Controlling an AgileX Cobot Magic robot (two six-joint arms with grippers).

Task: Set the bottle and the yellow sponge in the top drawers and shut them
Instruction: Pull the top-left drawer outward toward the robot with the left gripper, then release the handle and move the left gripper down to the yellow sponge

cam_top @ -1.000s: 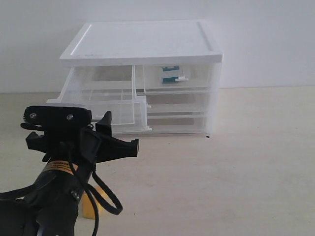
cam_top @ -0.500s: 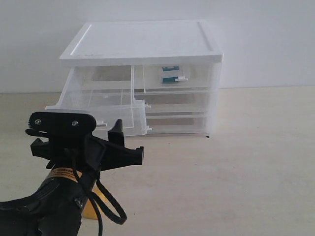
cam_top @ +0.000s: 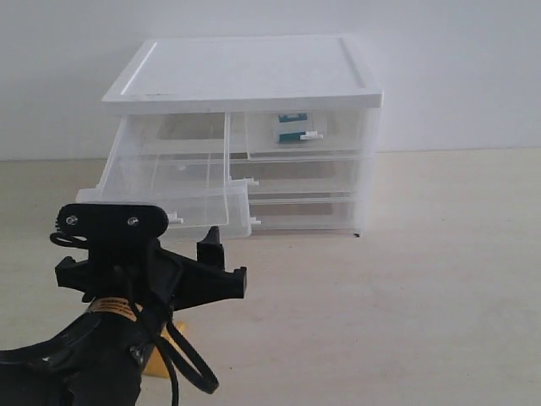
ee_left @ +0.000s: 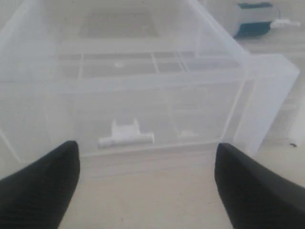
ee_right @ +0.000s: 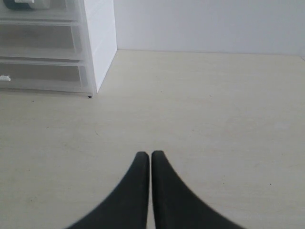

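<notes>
While the left end effector (ee_left: 145, 148) gapes empty, the pulled-out top drawer (ee_left: 143, 95) faces it.

White-topped clear cabinet (cam_top: 245, 72); teal-banded bottle (cam_top: 292, 128); yellow sponge (cam_top: 156, 362)

Bright, even light, faint shadows; left wrist view shows the top drawer (ee_left: 157, 102) hazy, blurred.

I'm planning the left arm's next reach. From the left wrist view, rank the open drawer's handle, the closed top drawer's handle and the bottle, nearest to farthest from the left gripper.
1. Open drawer's handle: straight ahead of the open left gripper.
2. Closed top drawer's handle: well beyond, on the neighbouring drawer's front.
3. Bottle: inside that closed drawer, just behind its front, barely farther.
</notes>
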